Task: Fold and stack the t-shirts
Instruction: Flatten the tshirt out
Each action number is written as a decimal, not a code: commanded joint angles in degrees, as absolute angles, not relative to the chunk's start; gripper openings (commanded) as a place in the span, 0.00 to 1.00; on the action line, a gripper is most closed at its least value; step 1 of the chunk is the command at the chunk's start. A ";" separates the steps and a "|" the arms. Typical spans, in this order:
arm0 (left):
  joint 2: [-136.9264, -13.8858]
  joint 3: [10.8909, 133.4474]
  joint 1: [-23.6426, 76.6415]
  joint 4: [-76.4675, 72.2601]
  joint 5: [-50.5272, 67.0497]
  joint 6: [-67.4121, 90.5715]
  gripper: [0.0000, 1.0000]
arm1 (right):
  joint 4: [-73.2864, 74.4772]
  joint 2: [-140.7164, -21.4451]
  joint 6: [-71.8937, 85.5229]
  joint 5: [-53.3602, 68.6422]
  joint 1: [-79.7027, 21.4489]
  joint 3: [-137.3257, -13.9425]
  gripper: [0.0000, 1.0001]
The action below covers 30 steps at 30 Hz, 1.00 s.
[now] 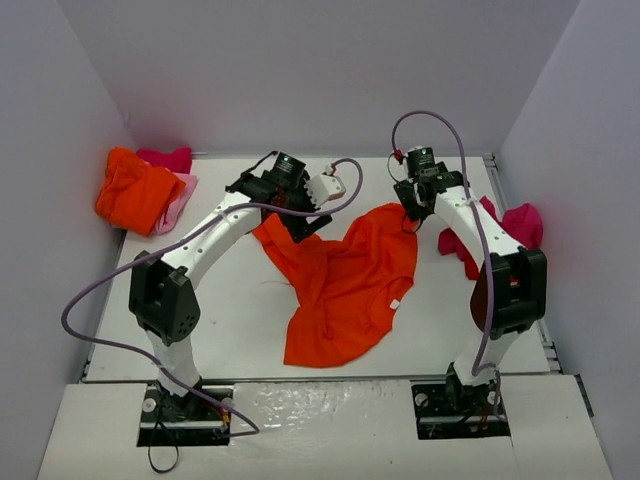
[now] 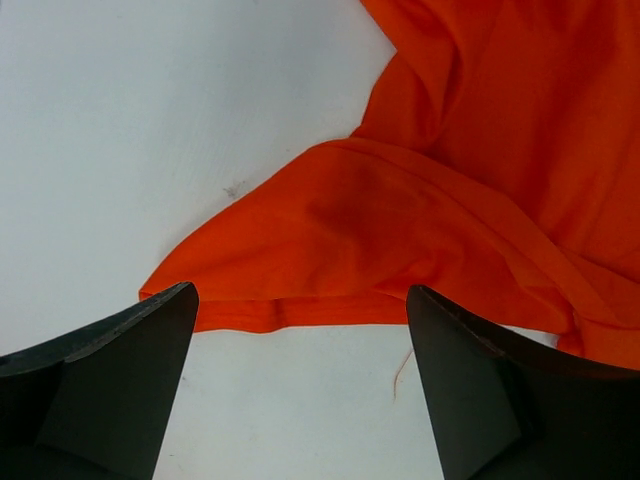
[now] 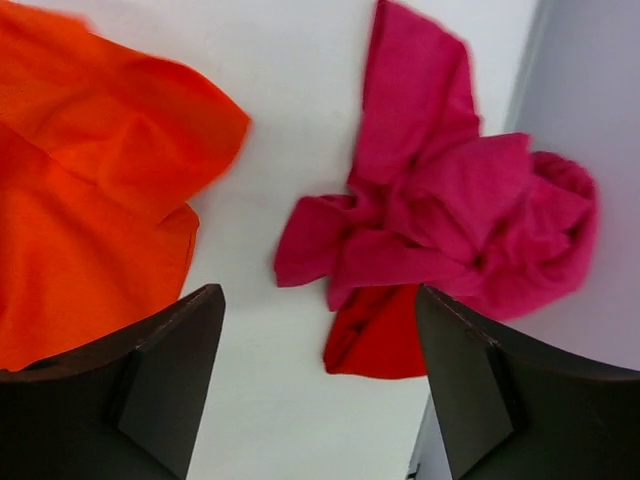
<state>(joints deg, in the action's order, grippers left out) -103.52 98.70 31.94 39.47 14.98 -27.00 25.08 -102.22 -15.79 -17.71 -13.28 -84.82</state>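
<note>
Ahead of the left claw (image 2: 300,291), orange shirt (image 2: 450,200) cropped by the top and right edges. Just beyond the right claw (image 3: 320,291), red shirt (image 3: 372,345) mostly buried under the magenta shirt (image 3: 450,230).

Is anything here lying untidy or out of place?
Yes. The orange shirt lies rumpled and twisted in the middle, not flat. The magenta shirt is bunched at the right edge, with red cloth under it.
</note>
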 commanded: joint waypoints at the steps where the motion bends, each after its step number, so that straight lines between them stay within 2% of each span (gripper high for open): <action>1: -101.69 100.06 36.61 42.54 17.11 -28.87 0.82 | 21.75 -93.82 -18.15 -25.70 -12.91 -84.16 0.70; 3: -100.18 97.54 38.29 44.03 20.78 -29.10 0.81 | 21.16 -92.54 -18.12 -23.02 -10.93 -84.53 0.59; 5: -97.56 93.79 38.83 46.51 26.03 -29.49 0.72 | 21.57 -91.18 -18.49 -16.31 -10.31 -84.65 0.31; 8: -95.17 91.20 38.86 49.17 30.75 -29.70 0.40 | 24.43 -89.94 -18.66 -5.80 -11.40 -83.86 0.04; 10: -94.62 89.39 38.67 51.35 31.06 -30.41 0.20 | 27.06 -91.37 -18.86 -2.56 -12.25 -83.04 0.00; 13: -94.56 87.06 38.77 54.09 32.95 -31.83 0.10 | 27.87 -94.04 -19.93 -0.46 -12.47 -79.94 0.00; 21: -97.15 86.77 39.85 56.59 38.02 -31.45 0.10 | 28.09 -100.60 -19.12 5.14 -13.02 -79.53 0.00; 24: -98.16 86.75 40.52 57.04 38.32 -31.56 0.33 | 28.22 -101.60 -19.42 4.49 -13.53 -79.63 0.00; 26: -98.53 85.68 40.59 55.69 38.32 -30.06 0.43 | 28.14 -101.60 -19.57 4.13 -13.53 -79.27 0.00; 29: -99.43 83.87 40.44 53.67 37.51 -29.37 0.50 | 28.04 -101.37 -19.52 4.36 -13.61 -78.70 0.00; 30: -100.15 83.10 40.30 53.33 37.24 -29.36 0.56 | 28.04 -100.94 -19.45 4.53 -13.62 -78.40 0.00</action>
